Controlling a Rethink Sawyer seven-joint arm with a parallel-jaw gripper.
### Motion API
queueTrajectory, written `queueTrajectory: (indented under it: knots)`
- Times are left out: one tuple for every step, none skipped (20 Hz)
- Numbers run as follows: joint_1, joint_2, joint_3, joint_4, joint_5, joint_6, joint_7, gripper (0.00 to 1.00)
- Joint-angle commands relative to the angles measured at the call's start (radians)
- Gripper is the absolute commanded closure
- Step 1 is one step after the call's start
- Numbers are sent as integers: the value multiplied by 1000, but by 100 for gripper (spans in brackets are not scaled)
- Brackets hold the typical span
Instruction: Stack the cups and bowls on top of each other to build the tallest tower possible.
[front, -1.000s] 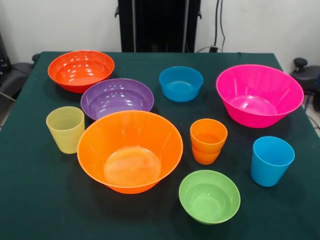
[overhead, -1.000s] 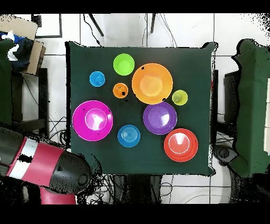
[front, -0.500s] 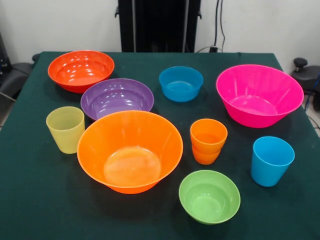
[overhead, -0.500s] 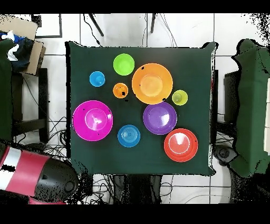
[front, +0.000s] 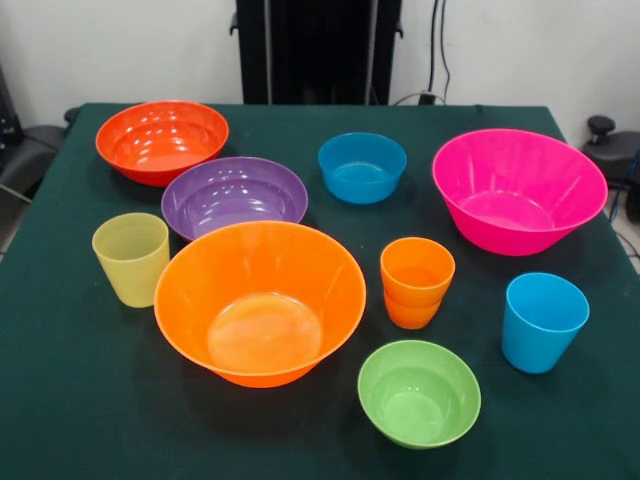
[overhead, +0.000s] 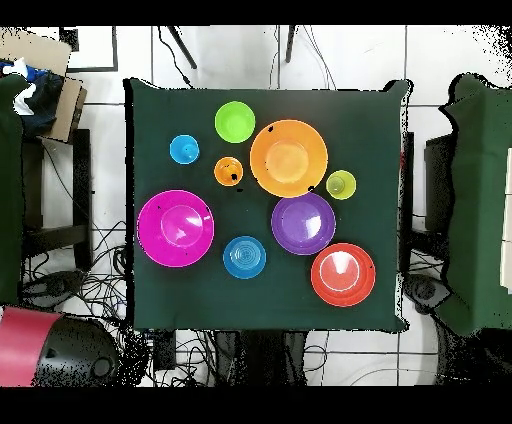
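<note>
The bowls stand upright and apart on the green table (front: 300, 120): large orange (front: 260, 300) (overhead: 288, 158), hot pink (front: 518, 188) (overhead: 176, 228), red-orange (front: 162, 140) (overhead: 343, 274), purple (front: 234, 195) (overhead: 303, 223), blue (front: 362, 166) (overhead: 244, 257) and lime green (front: 419, 392) (overhead: 234, 121). Among the cups, a pale yellow-green ribbed one (front: 131, 258) (overhead: 341, 184) sits beside the orange bowl. The orange cup (front: 417, 282) (overhead: 228, 171) has a stepped side. A sky blue cup (front: 543, 321) (overhead: 184, 149) stands alone. No tower is in view. The gripper shows in neither view.
A red and black link of the arm (overhead: 50, 350) lies off the table at the overhead view's lower left corner. Chairs (overhead: 480, 200) stand along both sides of the table, and cables trail on the tiled floor (overhead: 80, 285).
In the overhead view the arm's red and black link has drawn back down and left, away from the table's corner. The cups and bowls have not moved.
</note>
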Motion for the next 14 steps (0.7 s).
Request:
queueTrajectory:
  knots:
    - [9, -6, 60, 97, -102, -1, 96, 100]
    - [14, -3, 63, 98, -106, -6, 101, 100]
    - [19, 3, 68, 97, -109, -10, 112, 100]
    - [20, 8, 69, 90, -114, -11, 119, 100]
    - [19, 16, 71, 78, -119, -9, 126, 100]
    - [17, 24, 73, 63, -125, -5, 132, 100]
    - [13, 31, 75, 48, -129, -1, 134, 100]
    - [8, 39, 77, 31, -134, 6, 136, 100]
    - [4, 46, 79, 14, -138, 13, 138, 100]
    - [0, 53, 83, -2, -142, 22, 137, 100]
    - [-4, 60, 86, -19, -145, 32, 140, 100]
    - [-8, 67, 90, -38, -148, 41, 143, 100]
    - [-12, 74, 93, -56, -151, 50, 146, 100]
    - [-16, 81, 96, -74, -154, 60, 148, 100]
